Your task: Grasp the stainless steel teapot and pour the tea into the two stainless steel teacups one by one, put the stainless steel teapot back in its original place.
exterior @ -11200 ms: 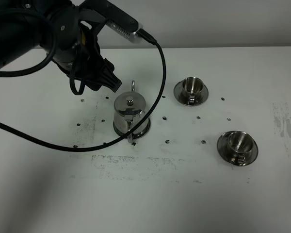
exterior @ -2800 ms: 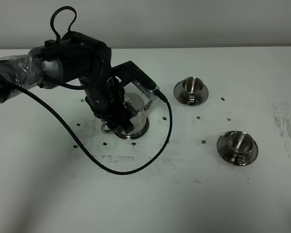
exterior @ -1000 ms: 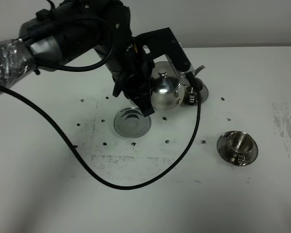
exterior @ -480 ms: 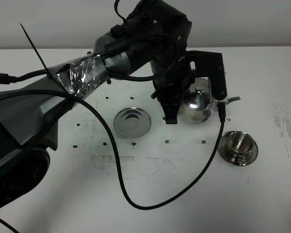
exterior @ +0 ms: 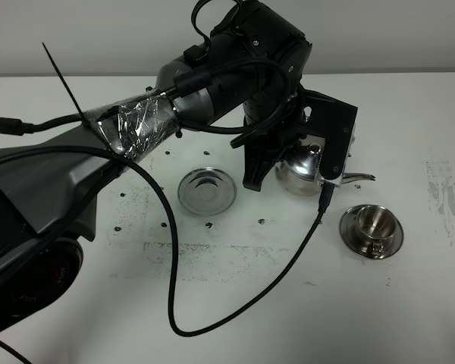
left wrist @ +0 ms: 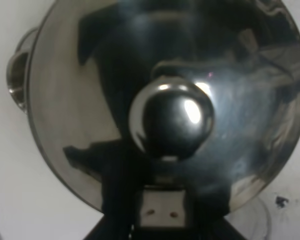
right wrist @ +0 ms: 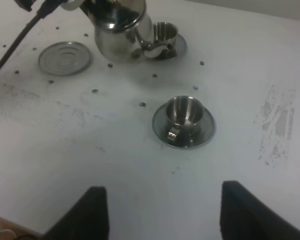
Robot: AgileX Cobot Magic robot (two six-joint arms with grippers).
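My left gripper [exterior: 267, 168] is shut on the loop handle of the stainless steel teapot [exterior: 299, 170], holding it above the table. Its thin spout [exterior: 360, 178] points right, just behind the near teacup [exterior: 371, 229], which stands empty on its saucer. The other teacup [right wrist: 164, 34] shows in the right wrist view only, behind the teapot [right wrist: 121, 29]. The original place, a round saucer [exterior: 206, 189], lies bare left of the pot. In the left wrist view the domed lid and its knob [left wrist: 171, 119] fill the picture. My right gripper [right wrist: 172, 215] hovers open in front of the near teacup [right wrist: 184, 114].
The left arm's black cable [exterior: 235, 299] loops over the table in front of the saucer. Small dark specks dot the white tabletop [exterior: 409, 318] around the vessels. A worn grey patch [exterior: 447, 201] marks the right edge.
Over the last few seconds the left gripper carried the teapot right and forward, from beside the far teacup to just behind the near teacup. The saucer stays bare.
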